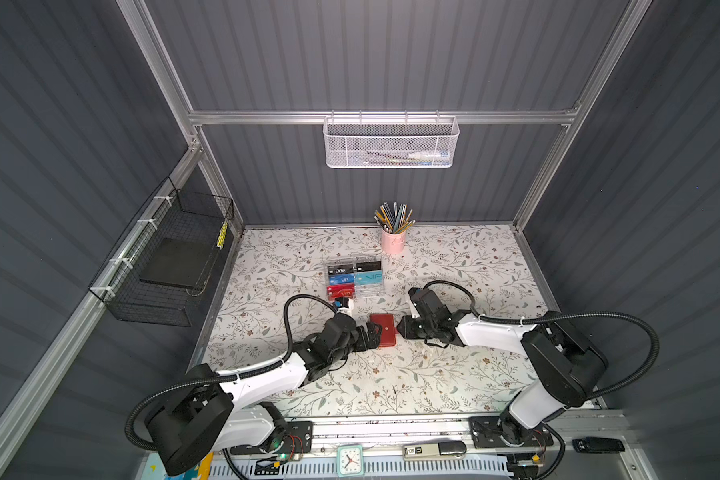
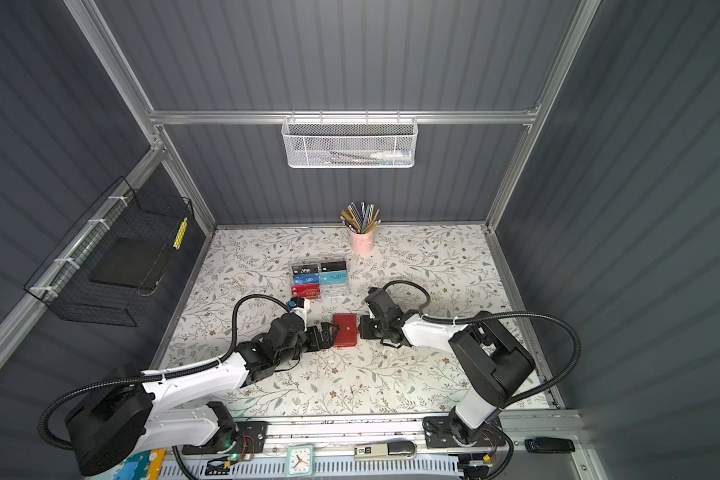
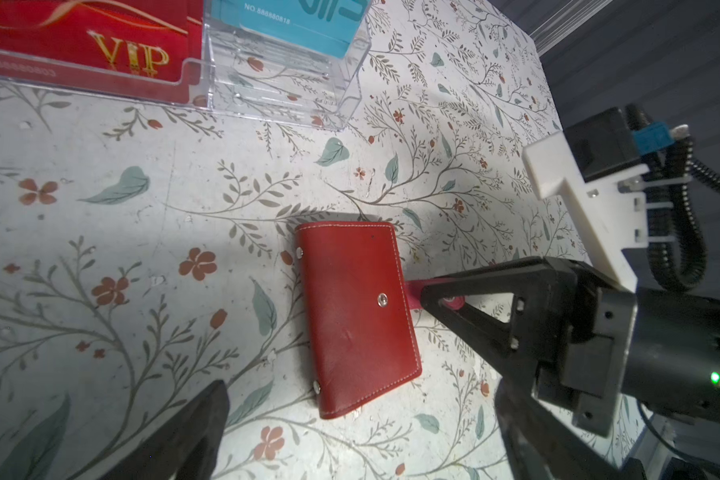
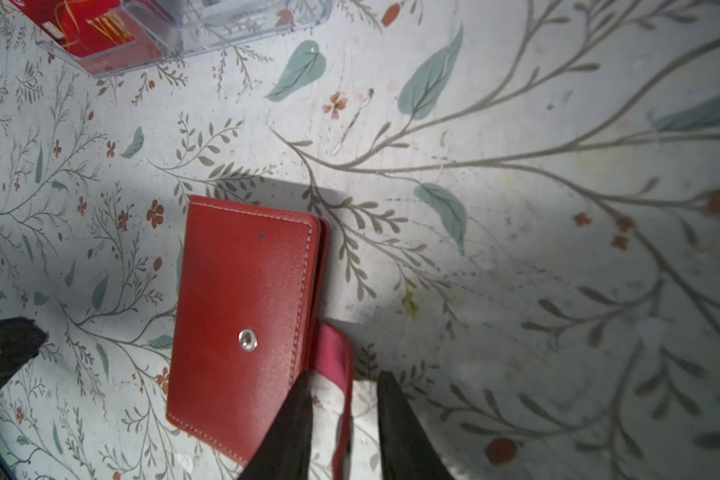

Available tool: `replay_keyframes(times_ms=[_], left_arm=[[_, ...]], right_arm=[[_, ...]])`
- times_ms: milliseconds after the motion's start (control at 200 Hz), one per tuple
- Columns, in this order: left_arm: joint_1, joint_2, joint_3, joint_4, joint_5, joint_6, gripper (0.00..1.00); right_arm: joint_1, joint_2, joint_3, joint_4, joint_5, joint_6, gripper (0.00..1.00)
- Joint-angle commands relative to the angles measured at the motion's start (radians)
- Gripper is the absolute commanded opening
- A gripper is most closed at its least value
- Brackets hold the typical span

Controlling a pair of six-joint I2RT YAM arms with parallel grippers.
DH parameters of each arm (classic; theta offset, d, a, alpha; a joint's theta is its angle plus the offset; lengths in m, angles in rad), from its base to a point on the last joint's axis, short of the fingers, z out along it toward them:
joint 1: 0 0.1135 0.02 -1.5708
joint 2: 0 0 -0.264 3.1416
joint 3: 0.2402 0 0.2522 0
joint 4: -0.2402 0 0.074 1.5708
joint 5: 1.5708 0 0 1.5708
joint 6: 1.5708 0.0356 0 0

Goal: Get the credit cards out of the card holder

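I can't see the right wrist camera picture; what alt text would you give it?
A closed red card holder lies flat on a floral table, its loose snap tab sticking out between the open fingers of the right end effector. A clear box holding a red card sits beyond it.

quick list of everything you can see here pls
card holder: one, red, closed, between the grippers
clear box: one, transparent, behind the card holder
vip cards: several, black, blue, red, teal, in the box
pencil cup: one, pink, table back
mesh basket: one, white, back rail
wire basket: one, black, left wall
clock: one, pale teal, front edge
left gripper: one, black, open, beside the holder
right gripper: one, black, open around the snap tab
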Motion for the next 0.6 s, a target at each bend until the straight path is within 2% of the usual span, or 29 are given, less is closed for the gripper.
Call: replay_keyframes(times_ms=[0,80,305,455,590], left_arm=[[-0.007,-0.039,-0.02,-0.015,0.003,-0.011,1.0],[-0.007,-0.043,-0.017,-0.022,0.012,-0.012,1.0],[-0.006,-0.056,-0.02,-0.039,0.027,-0.014,1.0],[-0.006,-0.07,-0.026,-0.046,0.022,-0.012,1.0],[-0.005,-0.073,-0.032,-0.043,0.025,-0.015,1.0]], right_arm=[[0.014,0.03,0.047,-0.037,0.044,-0.001,0.3],[0.018,0.048,0.054,-0.041,0.058,-0.003,0.29],[0.018,0.071,0.041,-0.014,0.049,0.008,0.17],[0.019,0.057,0.042,-0.008,0.031,0.01,0.0],[0.02,0.007,0.055,-0.041,0.03,0.008,0.0]])
